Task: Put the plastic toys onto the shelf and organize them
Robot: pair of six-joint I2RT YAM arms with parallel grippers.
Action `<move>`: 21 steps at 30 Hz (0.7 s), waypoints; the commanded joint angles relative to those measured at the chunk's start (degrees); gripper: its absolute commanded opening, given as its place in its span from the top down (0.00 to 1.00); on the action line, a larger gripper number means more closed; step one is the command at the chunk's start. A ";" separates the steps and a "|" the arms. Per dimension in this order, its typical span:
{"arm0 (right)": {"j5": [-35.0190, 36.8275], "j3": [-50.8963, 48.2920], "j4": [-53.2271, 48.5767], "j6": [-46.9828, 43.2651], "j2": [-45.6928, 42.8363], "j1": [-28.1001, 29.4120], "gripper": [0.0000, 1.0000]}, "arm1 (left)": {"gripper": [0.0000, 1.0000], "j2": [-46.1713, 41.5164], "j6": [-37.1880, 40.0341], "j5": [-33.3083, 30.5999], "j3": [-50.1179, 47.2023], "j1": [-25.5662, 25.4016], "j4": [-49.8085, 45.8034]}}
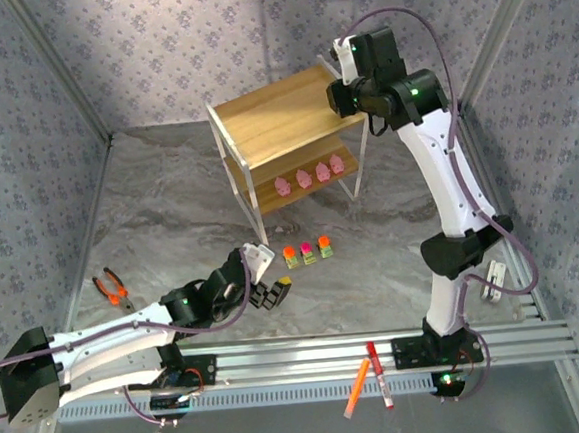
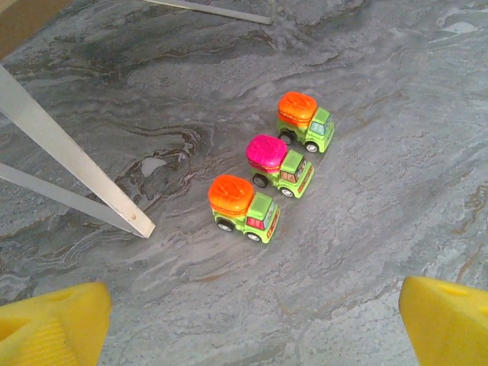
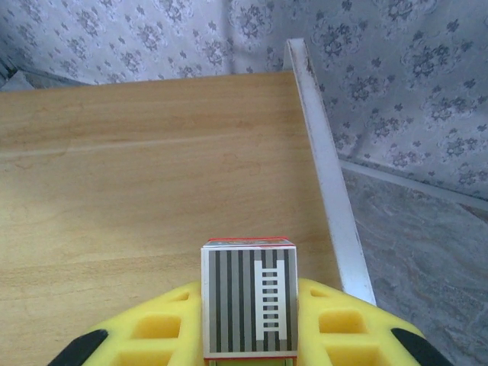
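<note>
Plastic toys come to eight, if the held one is counted: four pink pigs [image 1: 304, 178] and four trucks. The pigs stand in a row on the lower board of the shelf [image 1: 272, 123]. Three trucks [image 2: 278, 171], two with orange tops and one with a pink top, sit in a diagonal line on the desk [image 1: 169, 216] in front of the shelf, close together but not touching.

The left end effector [image 2: 250, 324] hovers low over the desk with its yellow pads [image 2: 53, 320] spread wide and nothing between them. The three trucks lie just ahead of it, one of the orange-topped ones nearest.

The right end effector [image 3: 248, 332] is clamped on a grey striped toy [image 3: 248, 297] with a red edge. This is probably the fourth truck, though only its top shows. It hangs over the shelf's top board, near the right-hand rail.

One pair of pliers [image 1: 112, 289] lies at the desk's left. Two marker pens [image 1: 380, 375] lie by the right arm's base.
</note>
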 commanded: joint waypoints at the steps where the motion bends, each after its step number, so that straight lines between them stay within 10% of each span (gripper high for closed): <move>1: -1.11 1.52 -1.79 -1.27 0.21 -0.29 0.79 | 0.03 0.13 -0.28 -1.03 0.16 0.51 -0.36; 21: -0.84 0.03 -2.88 -2.37 0.27 -0.29 0.78 | 0.03 0.30 -0.44 -0.53 0.26 0.50 -0.49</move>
